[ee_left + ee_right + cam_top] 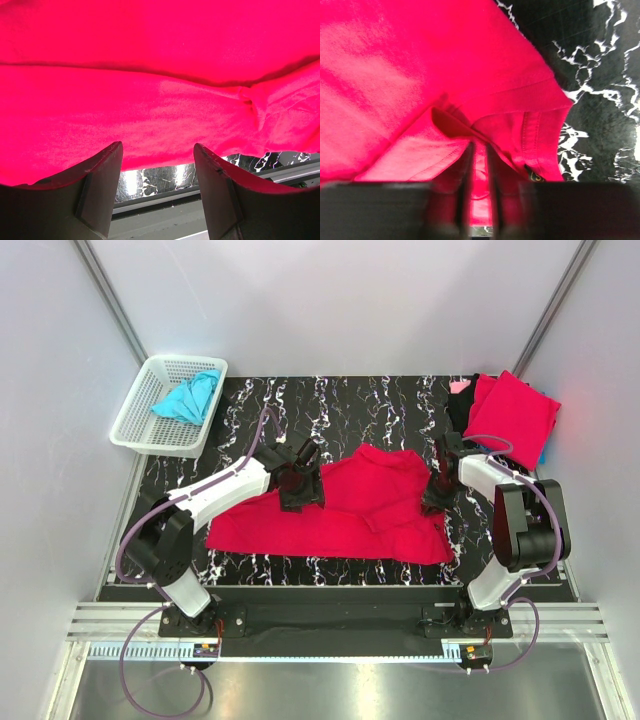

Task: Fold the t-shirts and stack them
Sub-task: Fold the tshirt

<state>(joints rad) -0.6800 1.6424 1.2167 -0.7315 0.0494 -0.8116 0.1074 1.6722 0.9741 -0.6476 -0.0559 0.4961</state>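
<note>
A crimson red t-shirt (pixel 345 508) lies spread across the middle of the black marbled table. My left gripper (pixel 298 487) is over its upper left part. In the left wrist view my left gripper (pixel 157 149) is open, its fingertips (pixel 107 165) above the red cloth (pixel 160 100), with nothing between the jaws. My right gripper (pixel 437 496) is at the shirt's right edge. In the right wrist view it (pixel 479 152) is shut on a fold of red cloth (pixel 480 165) near a hemmed edge. A folded red shirt (pixel 515 410) lies at the back right. A turquoise shirt (pixel 187 398) lies crumpled in the basket.
A white plastic lattice basket (pixel 140 425) stands at the back left, partly off the table. Pink and dark cloth (pixel 461 390) lies beside the folded red shirt. A metal rail (pixel 330 625) runs along the near edge by the arm bases. Grey walls close in both sides.
</note>
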